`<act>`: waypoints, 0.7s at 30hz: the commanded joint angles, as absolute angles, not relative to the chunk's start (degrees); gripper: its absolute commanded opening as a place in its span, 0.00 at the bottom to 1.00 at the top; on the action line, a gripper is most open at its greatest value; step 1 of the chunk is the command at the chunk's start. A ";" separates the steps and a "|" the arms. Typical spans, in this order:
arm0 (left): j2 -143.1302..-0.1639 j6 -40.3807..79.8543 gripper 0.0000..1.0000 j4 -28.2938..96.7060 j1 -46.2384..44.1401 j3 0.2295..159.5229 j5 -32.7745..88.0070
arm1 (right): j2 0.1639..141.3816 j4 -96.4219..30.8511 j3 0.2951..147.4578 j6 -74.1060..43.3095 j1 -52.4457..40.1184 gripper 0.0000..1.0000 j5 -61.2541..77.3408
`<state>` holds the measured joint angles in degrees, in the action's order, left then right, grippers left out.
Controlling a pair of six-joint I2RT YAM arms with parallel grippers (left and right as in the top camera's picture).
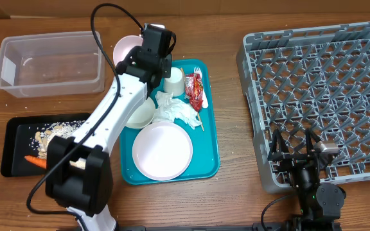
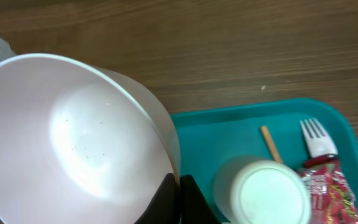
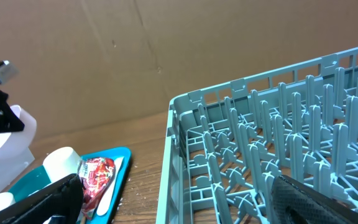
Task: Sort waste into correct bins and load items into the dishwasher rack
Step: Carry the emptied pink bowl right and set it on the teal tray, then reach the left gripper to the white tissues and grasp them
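Left fingers (image 2: 165, 202) clamped on the rim of a white bowl (image 2: 73, 143), held tilted at the tray's (image 1: 209, 138) 12 o'clock end. Rack (image 1: 320, 96) lies at 3 o'clock, well apart. Right fingers (image 3: 36, 202) spread wide, empty, at the rack's 6 o'clock edge.

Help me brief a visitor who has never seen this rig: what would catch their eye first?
The big grey dishwasher rack filling the right side, with the open right gripper at its near edge. Then the left arm stretched across the teal tray, the left gripper pinching a white bowl by its rim at the tray's far-left corner.
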<state>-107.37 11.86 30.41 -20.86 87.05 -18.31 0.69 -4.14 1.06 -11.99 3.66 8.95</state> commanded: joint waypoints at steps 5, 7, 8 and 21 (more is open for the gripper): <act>-109.14 14.28 0.04 32.01 -20.56 88.14 -14.06 | 0.23 -3.92 0.47 -11.73 3.88 1.00 8.62; -109.32 15.27 0.04 33.04 -20.53 88.14 -14.13 | 0.23 -3.92 0.47 -11.73 3.88 1.00 8.60; -109.40 15.25 0.04 33.41 -20.49 88.12 -14.15 | 0.23 -3.92 0.47 -11.73 3.88 1.00 8.60; -109.38 15.25 0.38 34.89 -20.49 88.14 -14.13 | 0.23 -3.92 0.47 -11.73 3.88 1.00 8.60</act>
<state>-108.88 15.03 34.74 -20.86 87.05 -14.55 0.69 -4.12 1.06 -11.94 3.66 8.97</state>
